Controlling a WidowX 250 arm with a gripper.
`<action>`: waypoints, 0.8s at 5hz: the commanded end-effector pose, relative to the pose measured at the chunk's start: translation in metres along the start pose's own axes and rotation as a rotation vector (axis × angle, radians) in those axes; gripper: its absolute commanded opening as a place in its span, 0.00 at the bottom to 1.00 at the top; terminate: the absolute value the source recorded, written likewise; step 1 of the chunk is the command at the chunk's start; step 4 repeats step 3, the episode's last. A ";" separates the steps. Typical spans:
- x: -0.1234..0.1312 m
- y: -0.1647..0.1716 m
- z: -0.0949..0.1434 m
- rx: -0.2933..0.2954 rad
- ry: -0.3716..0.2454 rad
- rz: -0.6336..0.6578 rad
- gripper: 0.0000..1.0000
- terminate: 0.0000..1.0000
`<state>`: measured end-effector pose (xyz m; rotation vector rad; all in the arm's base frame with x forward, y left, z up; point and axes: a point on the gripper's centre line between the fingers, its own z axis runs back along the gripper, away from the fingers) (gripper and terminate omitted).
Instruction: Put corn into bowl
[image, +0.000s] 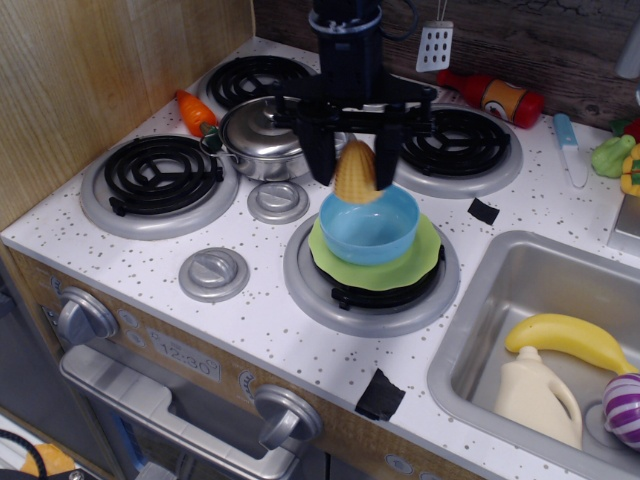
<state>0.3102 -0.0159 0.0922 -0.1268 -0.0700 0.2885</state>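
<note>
The corn (356, 173) is a small yellow ridged cob held between my gripper's two black fingers. My gripper (355, 172) is shut on it and hangs over the far rim of the light blue bowl (368, 226). The bowl stands on a flat green plate (425, 265) on the front right burner. The corn's lower end is at about the height of the bowl's rim, above its inside.
A lidded steel pot (270, 135) stands just left of the gripper, with an orange carrot (194, 109) to the left of it. Burners lie at left (160, 180) and back right (450, 145). The sink (480, 330) at right holds a banana (572, 343) and a bottle (538, 395).
</note>
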 end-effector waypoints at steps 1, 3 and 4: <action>0.007 0.000 0.006 -0.039 -0.044 -0.009 1.00 0.00; 0.007 0.000 0.006 -0.039 -0.044 -0.009 1.00 1.00; 0.007 0.000 0.006 -0.039 -0.044 -0.009 1.00 1.00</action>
